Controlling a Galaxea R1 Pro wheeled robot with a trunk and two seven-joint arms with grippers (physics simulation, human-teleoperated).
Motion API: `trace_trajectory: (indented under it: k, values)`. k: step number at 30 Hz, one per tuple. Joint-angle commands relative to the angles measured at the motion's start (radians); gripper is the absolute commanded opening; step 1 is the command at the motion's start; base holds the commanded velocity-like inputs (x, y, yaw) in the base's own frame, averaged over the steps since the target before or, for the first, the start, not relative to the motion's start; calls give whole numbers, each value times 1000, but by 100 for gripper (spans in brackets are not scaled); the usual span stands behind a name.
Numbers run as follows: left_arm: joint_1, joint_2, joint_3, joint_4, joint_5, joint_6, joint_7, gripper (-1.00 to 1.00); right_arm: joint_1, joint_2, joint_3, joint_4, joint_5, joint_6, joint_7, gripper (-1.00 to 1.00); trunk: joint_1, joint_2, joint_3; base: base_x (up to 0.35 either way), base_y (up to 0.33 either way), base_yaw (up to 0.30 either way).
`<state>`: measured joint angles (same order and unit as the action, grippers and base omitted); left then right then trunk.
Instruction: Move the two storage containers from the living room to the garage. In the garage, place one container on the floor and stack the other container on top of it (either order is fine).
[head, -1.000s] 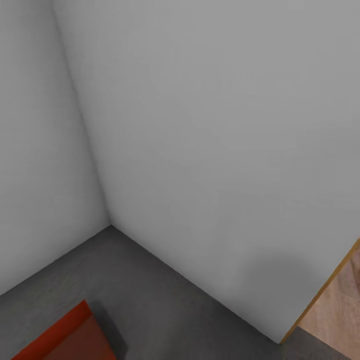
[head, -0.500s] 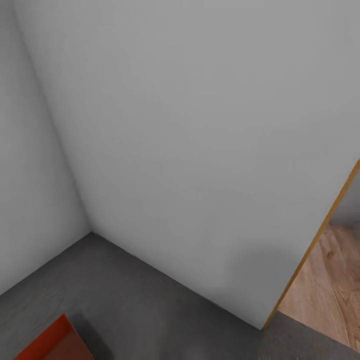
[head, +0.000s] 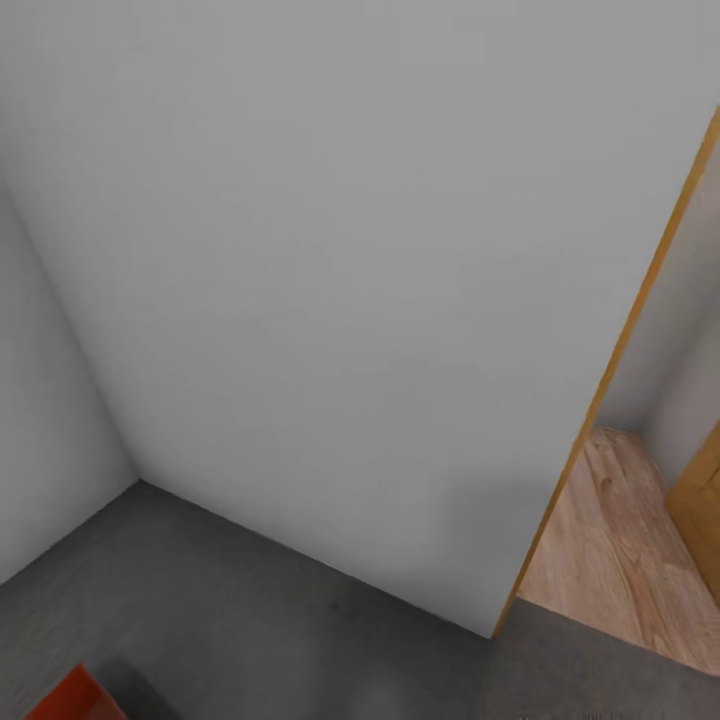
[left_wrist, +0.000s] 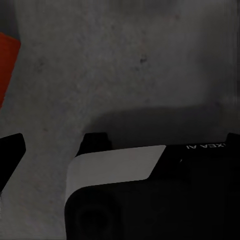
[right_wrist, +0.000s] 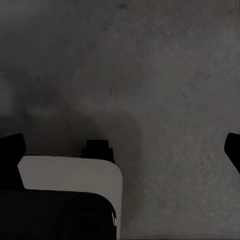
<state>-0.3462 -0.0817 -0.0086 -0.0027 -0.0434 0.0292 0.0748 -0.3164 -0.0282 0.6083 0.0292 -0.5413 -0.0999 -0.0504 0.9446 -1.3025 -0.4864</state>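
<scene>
One corner of an orange-red storage container (head: 72, 700) shows at the lower left edge of the head view, resting on the garage's dark grey concrete floor (head: 260, 630). A patch of the same orange-red container (left_wrist: 7, 55) appears at the edge of the left wrist view. My left gripper (left_wrist: 125, 137) hangs open over bare concrete, with nothing between its dark fingertips (left_wrist: 11, 150). My right gripper (right_wrist: 125, 140) is open too, above the floor (right_wrist: 165, 75), and it holds nothing.
Two plain white walls (head: 330, 300) meet in a corner on the left. On the right, a wood-trimmed doorway edge (head: 610, 370) opens onto a light wood-plank floor (head: 610, 560). Part of a wooden door (head: 703, 510) stands beyond it.
The head camera has swung to the right: the wall corner and container slid toward the picture's left and bottom edges, and more of the doorway and plank floor shows.
</scene>
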Motion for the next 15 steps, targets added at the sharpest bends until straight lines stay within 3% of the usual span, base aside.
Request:
trace_trajectory:
  k: [1,15]
  values:
    - [0,0,-1,0,-4,3,4,100,-1,1,8,3,-8,-5,3,100,0,-1,-1,0,0,-255]
    - [0,0,-1,0,-6,2,3,100,-1,2,8,3,-8,-4,5,100,0,-1,-1,0,0,-255]
